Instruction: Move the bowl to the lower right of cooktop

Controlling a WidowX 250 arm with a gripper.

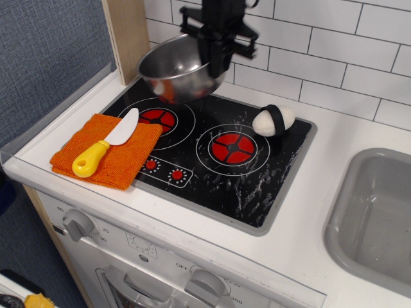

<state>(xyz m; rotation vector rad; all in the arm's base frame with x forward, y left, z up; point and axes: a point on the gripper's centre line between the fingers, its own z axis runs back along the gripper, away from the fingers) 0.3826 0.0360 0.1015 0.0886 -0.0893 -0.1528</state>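
Clamped on the right rim of the steel bowl (176, 69), my end effector (217, 54) holds it tilted above the cooktop (257, 186), clear of the burners for carrying to the lower right.

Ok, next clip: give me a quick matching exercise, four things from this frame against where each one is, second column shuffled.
Things:
1. bowl
2. knife
3. rice ball
4. sink

Places:
A. on the cooktop, back right corner
B. lying on the orange cloth
C. set in the counter, right of the cooktop
D. lifted above the left burner, rim in the pincer

Pairs: 1-D, 2-B, 3-A, 4-C
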